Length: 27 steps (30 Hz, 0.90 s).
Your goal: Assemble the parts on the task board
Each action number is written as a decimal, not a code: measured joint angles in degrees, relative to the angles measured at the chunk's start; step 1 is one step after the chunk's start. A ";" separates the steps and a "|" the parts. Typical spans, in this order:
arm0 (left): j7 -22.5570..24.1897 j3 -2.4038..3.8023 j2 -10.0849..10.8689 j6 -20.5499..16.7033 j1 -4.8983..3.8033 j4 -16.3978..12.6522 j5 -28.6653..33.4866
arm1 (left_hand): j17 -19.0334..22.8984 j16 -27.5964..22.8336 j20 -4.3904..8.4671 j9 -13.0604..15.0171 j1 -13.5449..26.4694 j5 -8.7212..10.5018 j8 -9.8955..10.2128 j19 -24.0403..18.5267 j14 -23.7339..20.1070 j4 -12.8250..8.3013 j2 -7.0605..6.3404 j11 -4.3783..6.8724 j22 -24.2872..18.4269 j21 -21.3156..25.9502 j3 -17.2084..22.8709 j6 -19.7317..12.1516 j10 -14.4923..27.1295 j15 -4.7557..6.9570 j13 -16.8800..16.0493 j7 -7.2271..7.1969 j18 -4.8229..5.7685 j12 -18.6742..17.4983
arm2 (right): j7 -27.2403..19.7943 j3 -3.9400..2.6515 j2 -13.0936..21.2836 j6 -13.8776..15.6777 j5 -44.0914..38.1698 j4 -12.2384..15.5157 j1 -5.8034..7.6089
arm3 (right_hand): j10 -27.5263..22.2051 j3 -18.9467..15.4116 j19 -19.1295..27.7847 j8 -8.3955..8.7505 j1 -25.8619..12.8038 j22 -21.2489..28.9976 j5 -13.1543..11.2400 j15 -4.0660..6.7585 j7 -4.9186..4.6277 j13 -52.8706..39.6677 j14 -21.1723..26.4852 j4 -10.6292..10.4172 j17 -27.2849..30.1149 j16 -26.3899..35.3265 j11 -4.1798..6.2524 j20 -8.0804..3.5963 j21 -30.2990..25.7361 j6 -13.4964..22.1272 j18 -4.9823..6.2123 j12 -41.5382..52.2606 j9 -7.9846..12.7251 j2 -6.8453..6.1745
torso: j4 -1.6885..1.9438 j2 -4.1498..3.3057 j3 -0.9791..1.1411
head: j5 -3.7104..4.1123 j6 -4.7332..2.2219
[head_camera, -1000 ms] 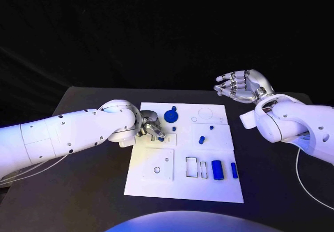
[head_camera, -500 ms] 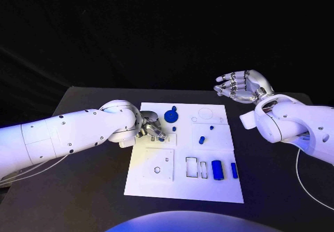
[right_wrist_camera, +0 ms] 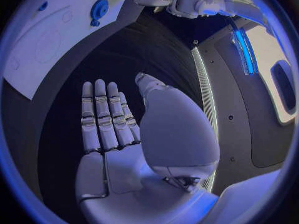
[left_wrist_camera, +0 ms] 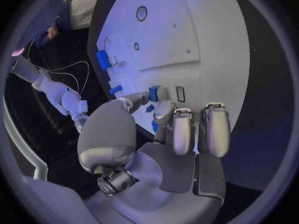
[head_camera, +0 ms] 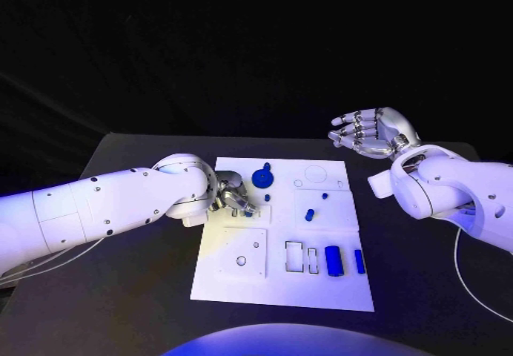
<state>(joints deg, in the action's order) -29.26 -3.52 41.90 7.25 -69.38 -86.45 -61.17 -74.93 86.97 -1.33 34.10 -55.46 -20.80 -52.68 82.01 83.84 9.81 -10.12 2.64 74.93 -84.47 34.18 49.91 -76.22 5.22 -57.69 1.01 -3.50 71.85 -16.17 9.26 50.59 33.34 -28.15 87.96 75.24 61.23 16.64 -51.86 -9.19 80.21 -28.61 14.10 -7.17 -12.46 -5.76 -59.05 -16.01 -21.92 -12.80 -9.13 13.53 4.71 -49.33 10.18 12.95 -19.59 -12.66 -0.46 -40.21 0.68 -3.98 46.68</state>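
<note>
The left hand [head_camera: 233,197] pinches a small blue part [left_wrist_camera: 154,93] over the white board [head_camera: 280,289]; its fingers hide most of the part. The right hand [head_camera: 367,130] hovers beyond the board's far right corner, fingers apart, holding nothing.

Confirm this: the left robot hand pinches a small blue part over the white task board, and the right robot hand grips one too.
Wrong about the right robot hand: the right wrist view shows it open and empty. The left robot hand does pinch a small blue part over the white task board.
</note>
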 measured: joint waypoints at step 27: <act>0.00 1.32 1.30 -0.16 0.06 -1.78 0.02 | 0.01 0.00 0.20 -0.02 0.34 9.49 0.66 0.20 0.00 6.95 0.43 -0.01 -0.01 0.00 -10.54 0.50 0.01 0.00 -0.28 0.29 -0.01 0.00 | -0.05 0.00 0.02 0.01 0.03 -0.04 -0.08 | -0.21 -0.51 0.20 0.00 -0.52 0.43 0.00 -0.20 0.00 0.34 0.20 -0.20 0.24 0.44 -0.21 0.20 -0.23 0.00 0.00 0.00 0.05 0.08 | -0.02 -0.02 -0.03 | 0.04 -0.19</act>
<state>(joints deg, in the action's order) -29.25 -2.20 43.20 7.09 -69.32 -88.23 -61.15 -74.92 86.97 -1.13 34.08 -55.12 -11.31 -52.02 82.21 83.84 16.76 -9.69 2.63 74.92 -84.47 23.64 50.41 -76.21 5.21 -57.98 1.29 -3.52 71.85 -16.22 9.26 50.60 33.34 -28.12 87.91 75.17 61.02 16.13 -51.66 -9.19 79.68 -28.18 14.10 -7.37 -12.46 -5.42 -58.85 -16.21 -21.68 -12.35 -9.34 13.73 4.49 -49.33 10.18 12.95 -19.54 -12.58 -0.48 -40.23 0.65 -3.94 46.49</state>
